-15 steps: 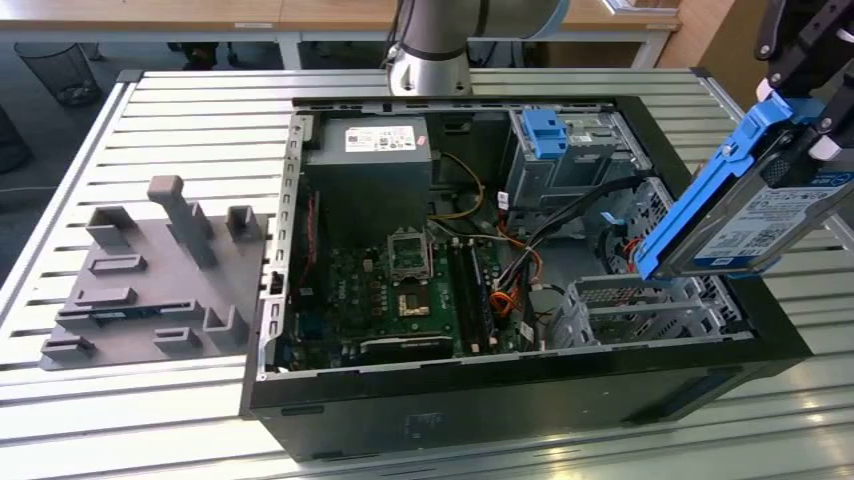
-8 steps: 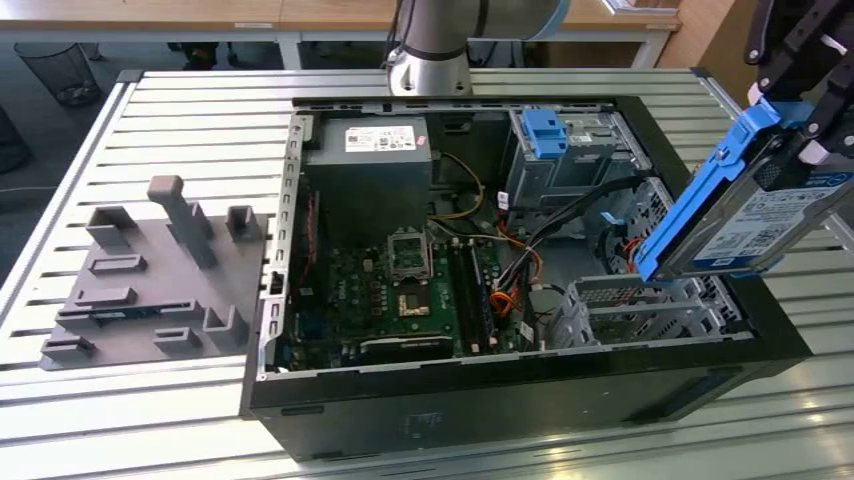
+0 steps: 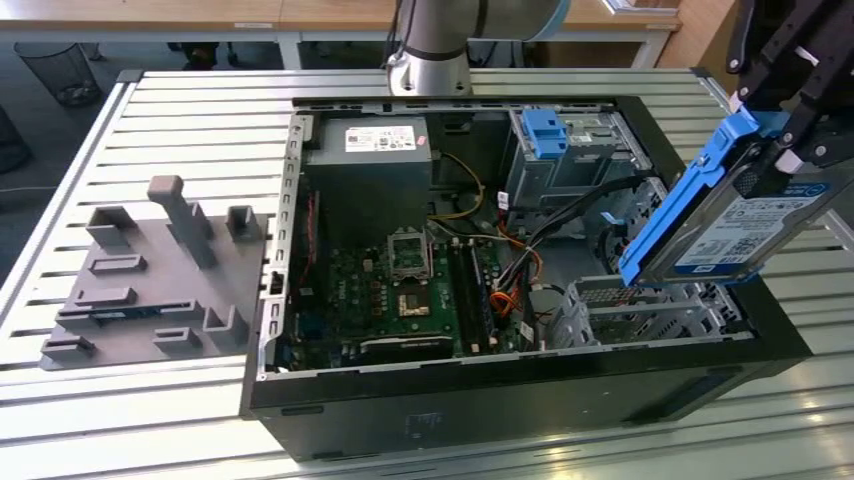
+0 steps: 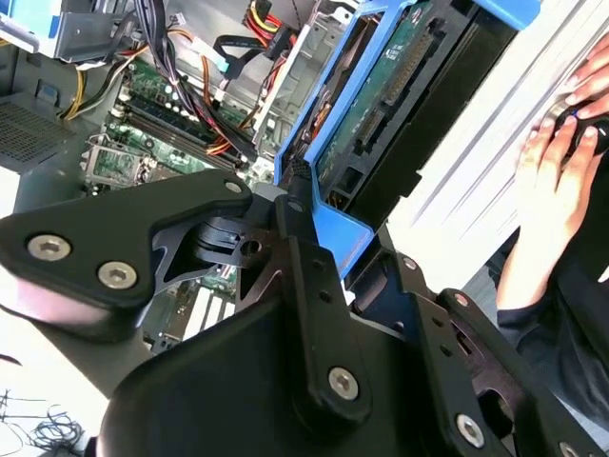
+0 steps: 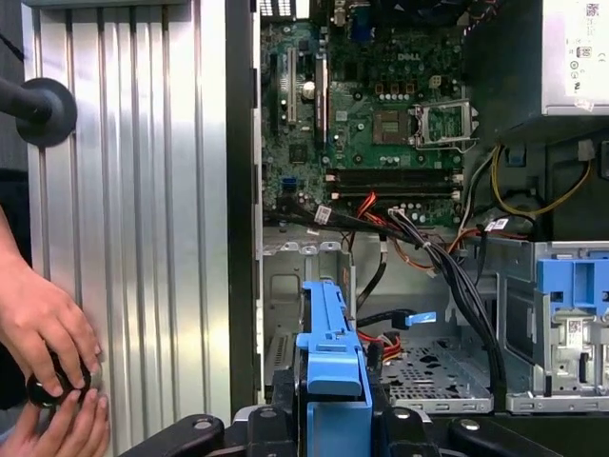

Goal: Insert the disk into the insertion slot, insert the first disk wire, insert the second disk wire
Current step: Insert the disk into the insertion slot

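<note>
We see the disk (image 3: 727, 225) tilted steeply, its lower end just above the insertion slot (image 3: 641, 310) in the open computer case (image 3: 441, 400), not yet seated. Our fingers (image 4: 303, 224) clamp its upper end. The case lies on the slatted bench (image 3: 200, 100), and a person's hand (image 5: 43, 328) rests at the bench's edge.

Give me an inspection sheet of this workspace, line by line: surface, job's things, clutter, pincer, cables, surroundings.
Surface: slatted metal table, carrying an open computer case.
Job's things: the disk is held tilted over the insertion slot, not yet seated in it.
Clutter: grey fixture block on the table, beside the case at the exterior view's left.
Pincer: pincer shut on the disk's upper end.
Cables: black, red and orange wire bundle lying loose inside the case, next to the slot.
Surroundings: a person's hand at the table edge; mesh bin on the floor.
</note>
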